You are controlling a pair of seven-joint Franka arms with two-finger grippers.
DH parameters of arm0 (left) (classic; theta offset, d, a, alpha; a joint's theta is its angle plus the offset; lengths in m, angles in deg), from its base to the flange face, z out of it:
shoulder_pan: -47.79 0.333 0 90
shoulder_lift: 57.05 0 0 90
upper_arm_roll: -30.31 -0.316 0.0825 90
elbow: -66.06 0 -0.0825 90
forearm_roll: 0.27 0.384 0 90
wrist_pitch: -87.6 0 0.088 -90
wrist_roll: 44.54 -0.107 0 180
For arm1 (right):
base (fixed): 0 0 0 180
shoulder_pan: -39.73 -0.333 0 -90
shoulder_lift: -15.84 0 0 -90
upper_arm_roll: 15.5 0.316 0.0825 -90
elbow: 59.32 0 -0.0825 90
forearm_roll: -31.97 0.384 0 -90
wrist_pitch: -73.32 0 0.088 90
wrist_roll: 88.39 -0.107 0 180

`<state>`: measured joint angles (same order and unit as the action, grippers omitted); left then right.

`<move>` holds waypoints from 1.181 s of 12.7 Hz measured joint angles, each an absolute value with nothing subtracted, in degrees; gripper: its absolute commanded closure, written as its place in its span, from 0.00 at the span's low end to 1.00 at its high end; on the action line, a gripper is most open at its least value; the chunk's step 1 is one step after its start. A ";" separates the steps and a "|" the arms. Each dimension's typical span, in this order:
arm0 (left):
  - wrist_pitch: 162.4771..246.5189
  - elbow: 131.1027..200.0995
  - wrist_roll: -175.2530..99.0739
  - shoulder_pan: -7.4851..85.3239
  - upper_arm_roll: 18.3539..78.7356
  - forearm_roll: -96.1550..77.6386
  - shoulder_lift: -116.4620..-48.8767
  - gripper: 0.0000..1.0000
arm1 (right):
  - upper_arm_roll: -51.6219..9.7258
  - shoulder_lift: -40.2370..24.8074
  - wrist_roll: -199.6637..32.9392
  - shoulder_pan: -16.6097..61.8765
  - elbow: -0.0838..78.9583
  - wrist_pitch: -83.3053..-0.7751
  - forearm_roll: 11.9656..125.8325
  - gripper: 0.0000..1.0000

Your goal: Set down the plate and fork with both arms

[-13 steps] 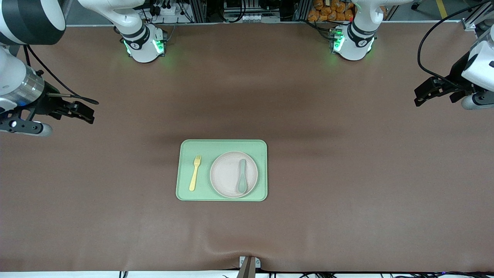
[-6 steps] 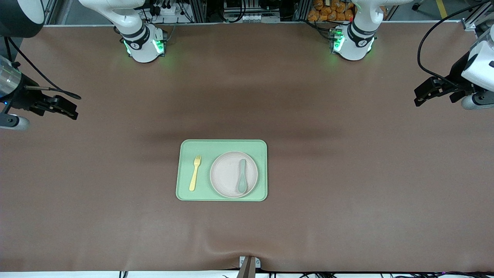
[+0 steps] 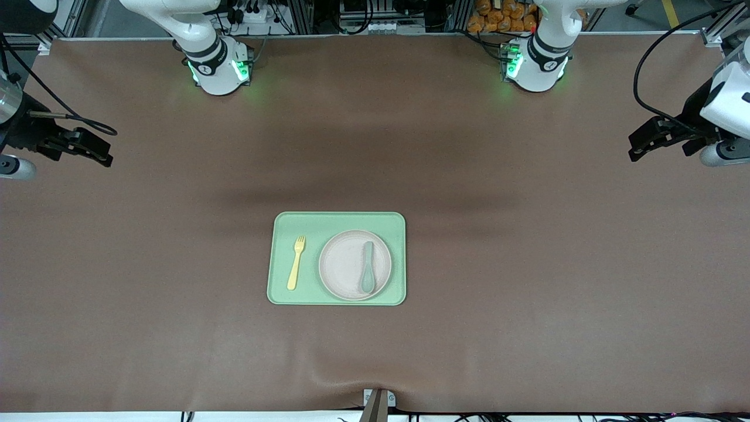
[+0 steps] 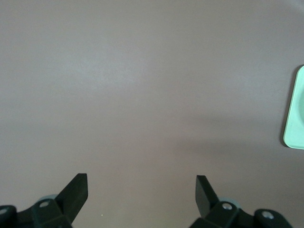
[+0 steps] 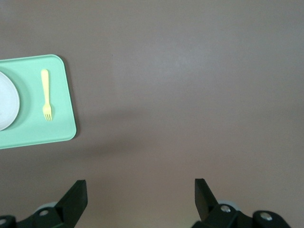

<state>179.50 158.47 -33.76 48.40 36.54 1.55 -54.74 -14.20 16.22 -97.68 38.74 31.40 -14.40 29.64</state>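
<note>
Tray (image 3: 337,296) of light green lies low in the centre of the front frame on the brown table (image 3: 527,328), and it carries everything. Fork (image 3: 296,262), pale yellow, rests on the tray's bare part toward the right arm's end, its long axis running near to far, tines pointing up the frame toward the robots' bases. Just beside it, apart from it, sits the plate (image 3: 345,266), round and off-white, with a grey-green spoon (image 3: 367,266) lying on it parallel to the fork, bowl at the near end. Higher in the frame, at the upper left edge, the right tool (image 3: 96,151) hangs over bare table, fingers spread and empty. At the upper right edge the left tool (image 3: 640,146) waits likewise, open and empty, well apart from the tray.
</note>
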 measured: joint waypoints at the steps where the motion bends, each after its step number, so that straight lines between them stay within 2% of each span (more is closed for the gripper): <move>1: 179.50 158.47 -33.76 48.40 36.55 1.55 -54.74 0.00 | -14.05 16.21 -97.62 38.55 31.14 -14.88 29.64 0.00; 6: 179.50 158.47 -33.76 48.40 36.56 1.55 -54.74 0.00 | -13.79 14.09 -90.80 38.47 27.15 -16.23 29.65 0.00; 15: 178.55 158.46 -33.76 48.40 36.57 1.55 -54.74 0.00 | -13.49 13.47 -88.51 38.35 24.58 -13.81 29.70 0.00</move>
